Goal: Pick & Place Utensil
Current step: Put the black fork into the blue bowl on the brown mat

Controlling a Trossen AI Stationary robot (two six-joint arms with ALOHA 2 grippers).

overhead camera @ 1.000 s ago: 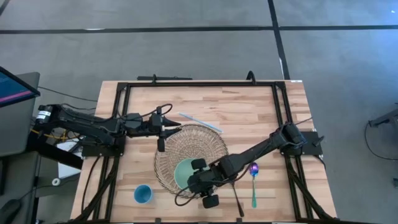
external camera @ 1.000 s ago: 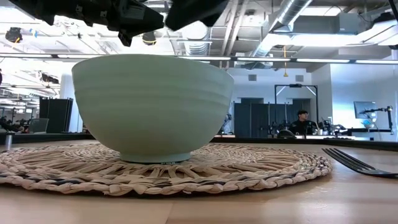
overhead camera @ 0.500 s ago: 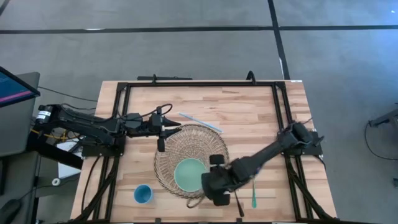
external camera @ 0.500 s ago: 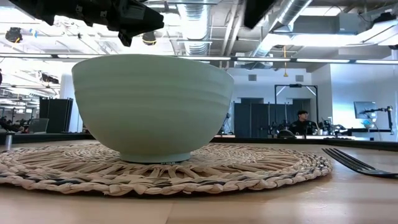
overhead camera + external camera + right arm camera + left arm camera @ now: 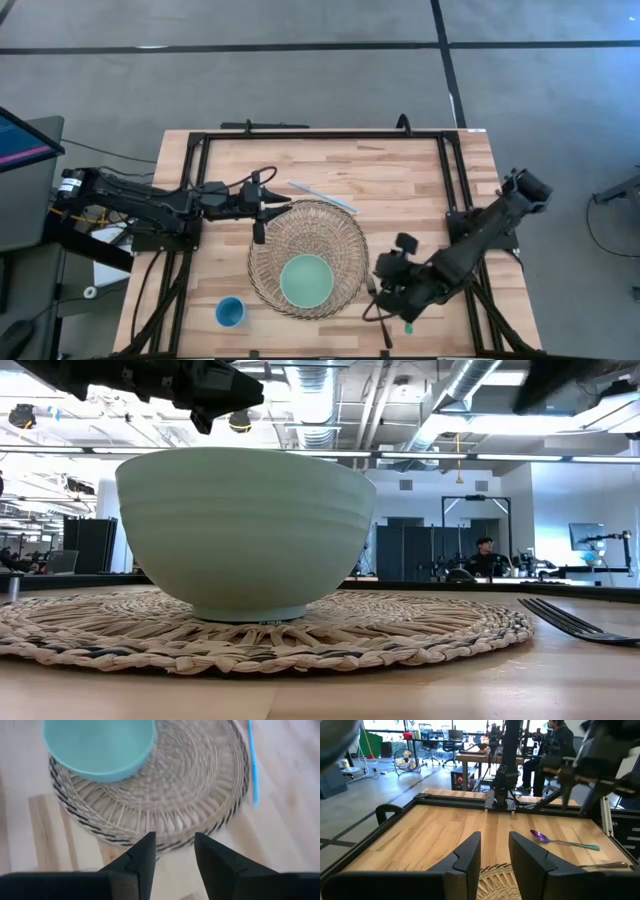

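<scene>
Seen from above, the right hand [image 5: 385, 292] hangs just right of the woven mat [image 5: 307, 258], which carries the pale green bowl [image 5: 305, 281], and the arm hides most of the spoon beneath it; only its teal tip shows. The left hand [image 5: 272, 207] waits at the mat's far left edge. A small blue cup [image 5: 230, 312] stands near the desk's [image 5: 400, 175] near left corner, and a light blue straw [image 5: 322, 196] lies beyond the mat.

At desk height, the bowl [image 5: 245, 530] fills the picture on the mat [image 5: 400, 630], and the fork [image 5: 575, 622] lies flat to the right, tines low against the wood.

Through the left wrist camera, its fingers [image 5: 470, 855] stand apart and empty; the spoon [image 5: 562, 840], purple bowl and teal handle, rests flat, well apart from the mat.

Through the right wrist camera, its fingers [image 5: 142, 857] are spread with nothing between them, above the mat's rim [image 5: 165, 837].

By its look the spoon is light, stiff and smooth, lying flush, so it would likely slip or pivot. A pinch across the narrow handle near its middle seems best.
</scene>
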